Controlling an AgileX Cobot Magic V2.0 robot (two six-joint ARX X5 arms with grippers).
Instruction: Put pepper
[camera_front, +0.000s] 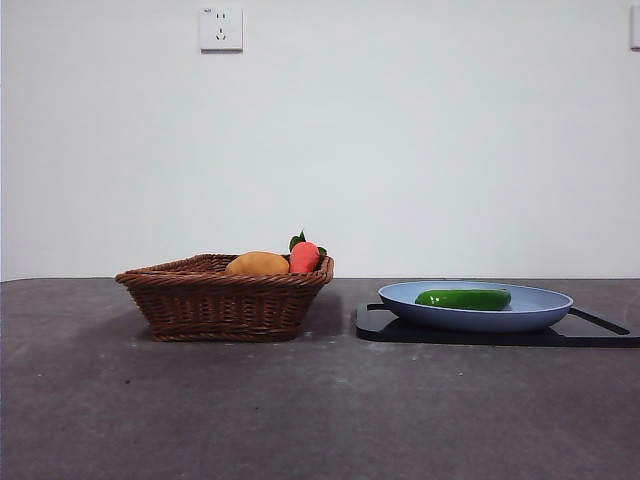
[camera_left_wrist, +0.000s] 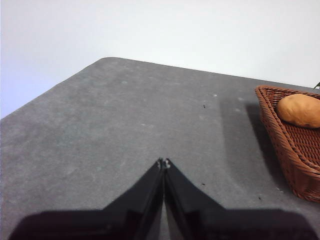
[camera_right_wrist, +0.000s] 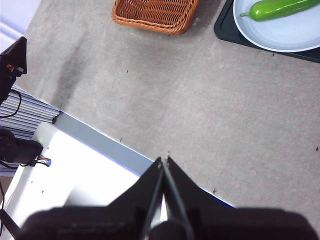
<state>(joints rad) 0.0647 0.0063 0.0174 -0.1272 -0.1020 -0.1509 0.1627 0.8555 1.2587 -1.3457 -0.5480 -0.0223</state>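
Note:
The glossy dark-green pepper lies lengthwise on the blue plate, which rests on a black board at the right of the table. The right wrist view catches the pepper on the plate far ahead. My right gripper is shut and holds nothing, hovering over the table's near edge. My left gripper is shut and holds nothing, above bare table left of the basket. Neither gripper appears in the front view.
A brown wicker basket stands left of the plate, holding a yellow-orange fruit and a red-orange fruit with green leaves. Dark grey tabletop spreads in front. A white wall with a socket is behind.

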